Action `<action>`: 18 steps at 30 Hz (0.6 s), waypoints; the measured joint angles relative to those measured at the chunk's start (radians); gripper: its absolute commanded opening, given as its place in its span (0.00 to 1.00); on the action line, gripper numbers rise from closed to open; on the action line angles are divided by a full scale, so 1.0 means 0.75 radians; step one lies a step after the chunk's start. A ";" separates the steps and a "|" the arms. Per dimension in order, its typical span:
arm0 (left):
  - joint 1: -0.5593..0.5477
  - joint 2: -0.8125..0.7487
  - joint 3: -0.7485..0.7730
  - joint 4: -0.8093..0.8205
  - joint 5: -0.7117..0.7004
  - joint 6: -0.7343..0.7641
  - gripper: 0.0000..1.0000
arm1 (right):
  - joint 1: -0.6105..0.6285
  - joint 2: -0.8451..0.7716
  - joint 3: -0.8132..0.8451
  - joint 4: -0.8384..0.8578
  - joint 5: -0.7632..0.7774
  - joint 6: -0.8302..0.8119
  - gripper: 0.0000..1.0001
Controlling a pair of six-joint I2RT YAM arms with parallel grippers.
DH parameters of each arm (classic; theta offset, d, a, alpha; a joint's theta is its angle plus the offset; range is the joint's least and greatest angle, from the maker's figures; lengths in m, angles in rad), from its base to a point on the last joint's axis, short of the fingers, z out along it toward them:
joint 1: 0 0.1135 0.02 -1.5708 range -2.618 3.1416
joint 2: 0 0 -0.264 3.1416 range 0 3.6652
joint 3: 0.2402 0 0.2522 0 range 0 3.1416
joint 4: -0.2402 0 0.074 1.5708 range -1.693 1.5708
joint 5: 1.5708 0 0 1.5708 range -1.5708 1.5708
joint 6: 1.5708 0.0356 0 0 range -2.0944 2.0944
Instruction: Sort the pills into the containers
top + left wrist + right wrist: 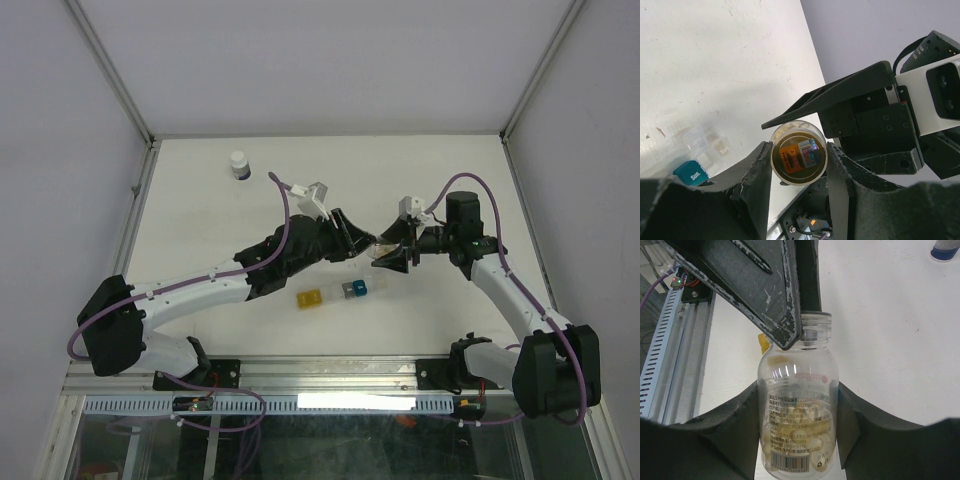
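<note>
We look down on a white table with two arms meeting just right of the centre of the frame. The left gripper has its fingers pressed together on a clear vial. From the left wrist we see the vial end-on, as a round disc with orange inside. The right gripper pinches the same vial around its body, one finger touching each side.

From the right wrist, the vial stands upright with a cap closing its mouth. The left arm's dark fingers cross in front of the neck and hide part of it. The pills lie at the bottom of the vial. Seen through the printed label they look pale, and we can make several of them out one by one. From above, the vial itself is almost lost between the two grippers.

The containers lie as a short strip on the table, just below the grippers and apart from them. The strip has a yellow cube at its left end and a blue cube toward the right. The clear cubes are hard to see against the white. A small white-capped bottle stands well apart at the upper left.
</note>
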 measured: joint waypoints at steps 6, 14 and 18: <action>0.002 0.004 0.001 0.019 0.015 0.021 0.71 | 0.001 0.000 0.001 -0.009 -0.006 -0.001 0.00; 0.003 -0.019 0.004 0.112 0.023 0.107 0.99 | 0.002 0.000 0.001 -0.030 -0.026 -0.001 0.00; 0.003 -0.104 -0.055 0.152 0.006 0.276 0.99 | 0.001 0.000 0.001 -0.031 -0.039 -0.001 0.00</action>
